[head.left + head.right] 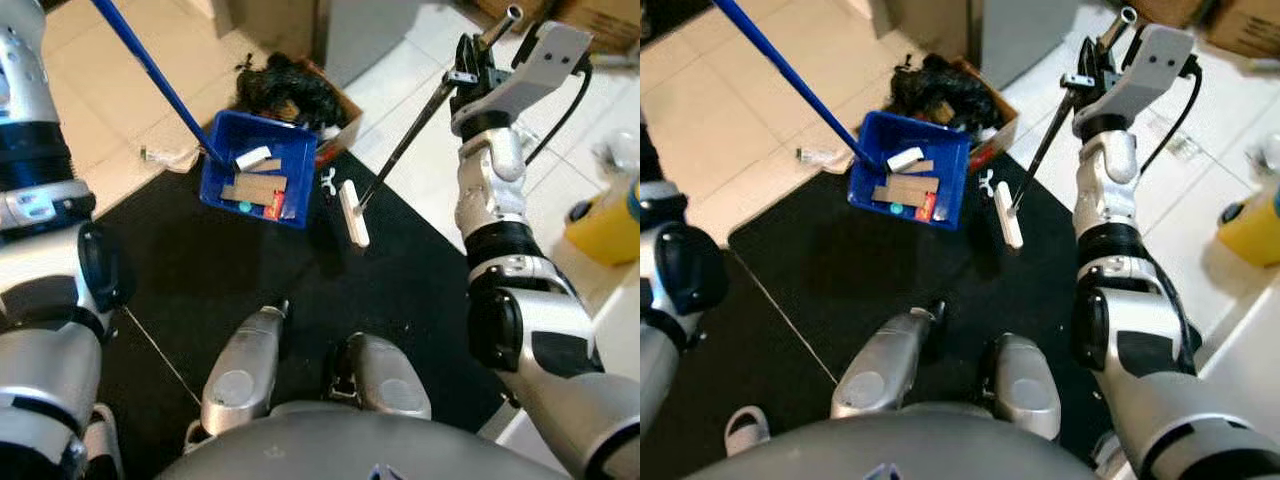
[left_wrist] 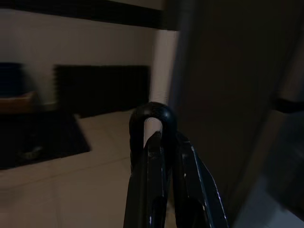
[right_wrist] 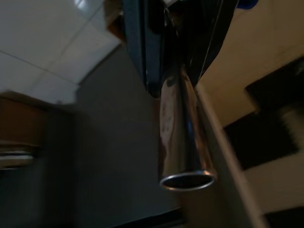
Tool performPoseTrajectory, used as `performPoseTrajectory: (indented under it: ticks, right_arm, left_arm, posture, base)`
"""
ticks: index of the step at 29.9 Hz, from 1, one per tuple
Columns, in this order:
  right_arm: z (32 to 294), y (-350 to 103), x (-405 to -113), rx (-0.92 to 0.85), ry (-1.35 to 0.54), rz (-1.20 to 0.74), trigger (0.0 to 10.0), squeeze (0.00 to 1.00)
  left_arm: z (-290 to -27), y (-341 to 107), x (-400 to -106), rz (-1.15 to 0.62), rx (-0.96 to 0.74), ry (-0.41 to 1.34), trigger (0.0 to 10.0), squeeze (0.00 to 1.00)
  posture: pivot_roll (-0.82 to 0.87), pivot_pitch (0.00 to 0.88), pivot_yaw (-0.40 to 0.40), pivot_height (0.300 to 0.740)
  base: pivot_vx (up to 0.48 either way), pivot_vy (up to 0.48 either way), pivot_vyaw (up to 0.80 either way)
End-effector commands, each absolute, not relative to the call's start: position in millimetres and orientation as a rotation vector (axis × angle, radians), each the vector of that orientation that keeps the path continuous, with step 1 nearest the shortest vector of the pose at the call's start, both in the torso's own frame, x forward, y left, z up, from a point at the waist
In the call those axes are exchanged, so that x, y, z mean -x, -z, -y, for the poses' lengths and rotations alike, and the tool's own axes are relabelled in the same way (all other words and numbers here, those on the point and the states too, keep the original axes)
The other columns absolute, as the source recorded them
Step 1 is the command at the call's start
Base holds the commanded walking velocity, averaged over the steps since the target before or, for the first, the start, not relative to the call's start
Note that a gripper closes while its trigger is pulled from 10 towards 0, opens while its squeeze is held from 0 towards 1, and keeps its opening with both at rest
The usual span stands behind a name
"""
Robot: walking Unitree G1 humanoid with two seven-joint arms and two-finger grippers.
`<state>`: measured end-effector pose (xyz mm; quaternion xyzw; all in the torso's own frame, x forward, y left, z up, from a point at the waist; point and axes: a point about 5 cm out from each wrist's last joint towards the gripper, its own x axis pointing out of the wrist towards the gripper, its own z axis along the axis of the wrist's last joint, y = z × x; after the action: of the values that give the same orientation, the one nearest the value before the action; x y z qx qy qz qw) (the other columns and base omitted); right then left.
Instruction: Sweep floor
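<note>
A blue dustpan rests on the black mat with cardboard scraps, a white piece and a red piece inside. Its long blue handle rises toward the upper left. My left gripper is shut on the handle's dark rounded end. My right gripper is raised at the upper right, shut on the silver broom handle. The tube's open end sticks out past the fingers. The white broom head touches the mat just right of the dustpan.
A cardboard box with a black bag stands behind the dustpan. A yellow container sits on the tiles at right. A small white object lies left of the dustpan, a white slipper near my feet.
</note>
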<state>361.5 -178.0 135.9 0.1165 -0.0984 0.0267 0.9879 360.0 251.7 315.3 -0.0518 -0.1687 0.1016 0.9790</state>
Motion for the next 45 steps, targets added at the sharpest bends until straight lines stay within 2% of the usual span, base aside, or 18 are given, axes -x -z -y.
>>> performPoseTrajectory:
  ticks: [1, 16, 21, 25, 31, 45]
  right_arm:
    - [182.2, -138.3, -361.1, -0.241, -0.038, 0.219, 10.0, 0.0]
    - [179.8, -145.9, -360.8, -0.258, -0.042, 0.265, 10.0, 0.0]
    - [184.0, -163.5, -360.4, -0.177, -0.022, 0.351, 10.0, 0.0]
    - [193.6, -176.5, -357.5, -0.129, 0.034, 0.426, 10.0, 0.0]
    - [206.3, -201.4, -351.5, -0.094, 0.102, 0.547, 10.0, 0.0]
    - [205.3, -199.5, -352.8, -0.084, 0.117, 0.522, 10.0, 0.0]
  left_arm:
    - [-252.0, -330.6, -355.4, 0.417, 0.093, -0.208, 10.0, 0.0]
    - [-251.8, -334.7, -355.5, 0.435, 0.094, -0.205, 10.0, 0.0]
    - [-255.7, -338.3, -353.0, 0.469, 0.143, -0.215, 10.0, 0.0]
    - [-242.9, -320.5, -355.4, 0.438, 0.21, -0.189, 10.0, 0.0]
    - [-222.2, -309.0, -356.4, 0.432, 0.189, -0.117, 10.0, 0.0]
    - [-225.8, -312.3, -357.1, 0.441, 0.185, -0.137, 10.0, 0.0]
  posture:
    - [0.24, 0.0, -0.017, 0.74]
    - [0.25, 0.0, -0.018, 0.74]
    - [0.25, 0.0, -0.017, 0.74]
    - [0.24, 0.0, -0.013, 0.74]
    - [0.22, 0.0, 0.002, 0.74]
    - [0.23, 0.0, -0.002, 0.74]
  base:
    - [0.0, 0.0, 0.59]
    - [0.0, 0.0, 0.04]
    - [0.0, 0.0, 0.0]
    - [0.0, 0.0, 0.0]
    - [0.0, 0.0, 0.0]
    - [0.0, 0.0, 0.0]
